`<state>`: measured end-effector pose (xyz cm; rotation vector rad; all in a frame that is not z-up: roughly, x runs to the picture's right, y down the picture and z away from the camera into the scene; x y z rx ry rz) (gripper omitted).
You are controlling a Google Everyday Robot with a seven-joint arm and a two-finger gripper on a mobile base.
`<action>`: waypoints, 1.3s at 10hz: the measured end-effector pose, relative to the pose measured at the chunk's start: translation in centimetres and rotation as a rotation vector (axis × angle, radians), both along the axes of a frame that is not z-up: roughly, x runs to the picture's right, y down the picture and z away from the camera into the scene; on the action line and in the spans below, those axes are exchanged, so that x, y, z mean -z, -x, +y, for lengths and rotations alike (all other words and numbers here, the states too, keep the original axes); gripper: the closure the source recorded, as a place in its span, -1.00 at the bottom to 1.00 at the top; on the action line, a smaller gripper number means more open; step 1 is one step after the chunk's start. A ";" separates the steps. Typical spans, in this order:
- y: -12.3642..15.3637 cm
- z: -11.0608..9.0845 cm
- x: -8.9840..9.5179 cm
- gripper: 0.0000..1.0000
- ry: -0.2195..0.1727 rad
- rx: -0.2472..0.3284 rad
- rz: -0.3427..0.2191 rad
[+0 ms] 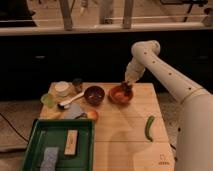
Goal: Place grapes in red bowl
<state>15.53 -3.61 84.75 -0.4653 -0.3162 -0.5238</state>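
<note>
Camera view: the arm enters from the right edge, its base cut off. The gripper (127,88) hangs at centre frame, over the right side of the red bowl (118,95) on the table (125,142). A dark clump there, probably the grapes (124,91), merges with the gripper tip. Cannot tell whether it is gripped, but the gripper is nearly shut. A maroon bowl (94,94) sits just left.

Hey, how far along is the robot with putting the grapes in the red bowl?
Looks done: the carry, since the gripper sits right over the red bowl with a dark clump, likely the grapes, at its tip. In hand: setting them into the bowl. Left: letting go and lifting the arm away; whether they are released I cannot tell.
</note>
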 end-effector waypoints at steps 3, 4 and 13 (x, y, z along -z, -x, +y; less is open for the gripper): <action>0.3 0.0 -0.3 0.96 0.009 0.008 -0.006; 0.2 0.0 -0.4 0.96 0.011 0.009 -0.006; 0.0 0.0 -0.8 -0.50 0.039 0.028 -0.029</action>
